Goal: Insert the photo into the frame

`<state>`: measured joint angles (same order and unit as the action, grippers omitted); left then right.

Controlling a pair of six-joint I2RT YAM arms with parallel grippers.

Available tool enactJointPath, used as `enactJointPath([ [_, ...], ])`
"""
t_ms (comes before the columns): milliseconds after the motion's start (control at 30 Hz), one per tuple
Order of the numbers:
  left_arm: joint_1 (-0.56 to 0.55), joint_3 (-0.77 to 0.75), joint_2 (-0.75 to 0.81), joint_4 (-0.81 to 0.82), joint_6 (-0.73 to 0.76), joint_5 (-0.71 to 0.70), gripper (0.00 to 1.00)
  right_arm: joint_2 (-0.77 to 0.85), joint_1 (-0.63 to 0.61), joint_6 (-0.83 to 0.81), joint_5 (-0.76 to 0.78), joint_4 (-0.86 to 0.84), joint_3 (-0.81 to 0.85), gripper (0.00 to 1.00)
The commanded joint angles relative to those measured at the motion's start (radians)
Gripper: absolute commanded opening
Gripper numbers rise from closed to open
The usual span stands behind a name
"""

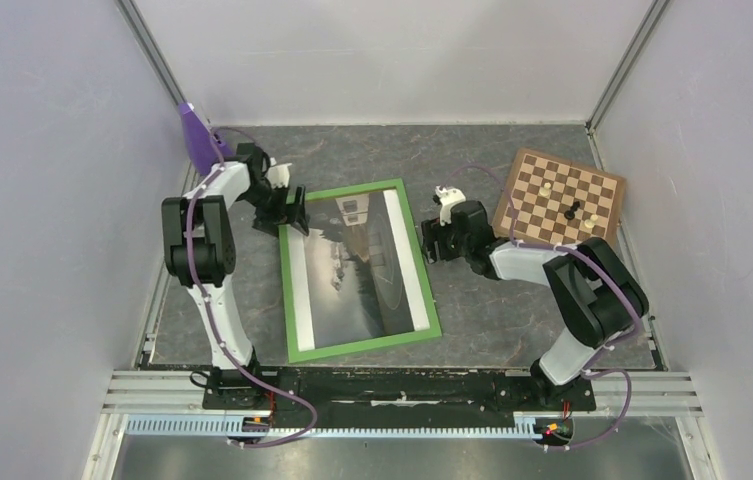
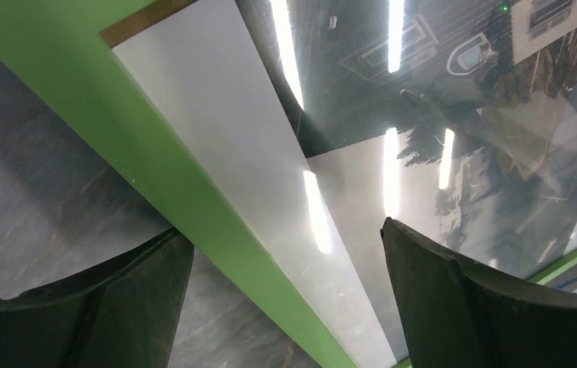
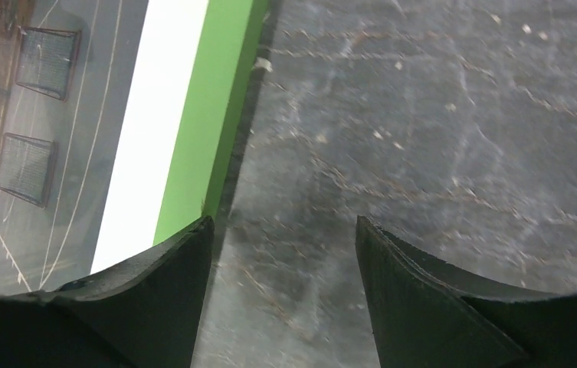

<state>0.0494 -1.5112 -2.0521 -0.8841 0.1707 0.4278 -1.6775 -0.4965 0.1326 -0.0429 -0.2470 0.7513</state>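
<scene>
Our left fingers (image 2: 469, 307) stand released astride the frame's (image 1: 289, 300) left rail; our right fingers (image 3: 438, 307) gape empty beside its right rail. The photo (image 1: 352, 275) lies inside the frame, mid desk (image 1: 512, 320)

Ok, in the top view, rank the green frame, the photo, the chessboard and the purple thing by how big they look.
1. frame, largest
2. photo, lying within it, slightly smaller
3. chessboard, clearly smaller
4. purple object in the far left corner, smallest

The green frame (image 1: 288, 295) lies flat, long rails running roughly 12 to 6 o'clock; the glossy dark photo (image 1: 357, 265) sits inside it, face up.
</scene>
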Motion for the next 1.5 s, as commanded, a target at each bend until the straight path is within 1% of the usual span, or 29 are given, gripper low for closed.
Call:
enactJointPath([
  [0, -0.105, -0.106, -0.070, 0.015, -0.049, 0.042, 0.97, 0.079, 0.021, -0.027, 0.035, 0.007, -0.035, 0.71],
  [100, -0.156, -0.200, -0.117, -0.010, -0.069, 0.029, 0.97, 0.115, 0.034, -0.050, 0.019, 0.012, -0.048, 0.77],
  [233, -0.184, -0.301, -0.159, -0.022, -0.120, 0.022, 0.97, 0.174, 0.052, -0.104, 0.022, 0.015, -0.060, 0.91],
  [300, -0.182, -0.323, -0.158, -0.019, -0.138, 0.013, 0.97, 0.215, 0.062, -0.124, 0.031, 0.020, -0.063, 0.96],
  [367, -0.172, -0.311, -0.127, 0.008, -0.153, 0.002, 0.97, 0.251, 0.066, -0.188, 0.037, 0.036, -0.056, 0.98],
  [433, -0.155, -0.280, -0.075, 0.048, -0.160, -0.015, 0.97, 0.288, 0.068, -0.231, 0.037, 0.051, -0.049, 0.98],
  [500, -0.132, -0.244, -0.009, 0.086, -0.160, -0.036, 0.97, 0.324, 0.070, -0.259, 0.070, 0.068, -0.046, 0.98],
  [700, -0.063, -0.090, 0.240, 0.203, -0.150, -0.118, 0.97, 0.408, 0.080, -0.325, 0.116, 0.125, -0.046, 0.98],
  [833, 0.010, 0.093, 0.416, 0.323, -0.133, -0.092, 0.97, 0.481, 0.095, -0.384, 0.122, 0.140, -0.077, 0.98],
  [933, 0.039, 0.246, 0.549, 0.450, -0.128, -0.098, 0.98, 0.566, 0.096, -0.445, 0.139, 0.142, -0.119, 0.98],
  [1033, 0.046, 0.340, 0.638, 0.520, -0.115, -0.088, 0.99, 0.633, 0.099, -0.480, 0.174, 0.143, -0.158, 0.98],
  [1233, 0.046, 0.390, 0.734, 0.533, -0.115, -0.062, 1.00, 0.702, 0.109, -0.509, 0.265, 0.127, -0.216, 0.98],
  [1467, 0.049, 0.452, 0.845, 0.547, -0.135, -0.050, 1.00, 0.789, 0.140, -0.516, 0.296, 0.093, -0.259, 0.98],
])
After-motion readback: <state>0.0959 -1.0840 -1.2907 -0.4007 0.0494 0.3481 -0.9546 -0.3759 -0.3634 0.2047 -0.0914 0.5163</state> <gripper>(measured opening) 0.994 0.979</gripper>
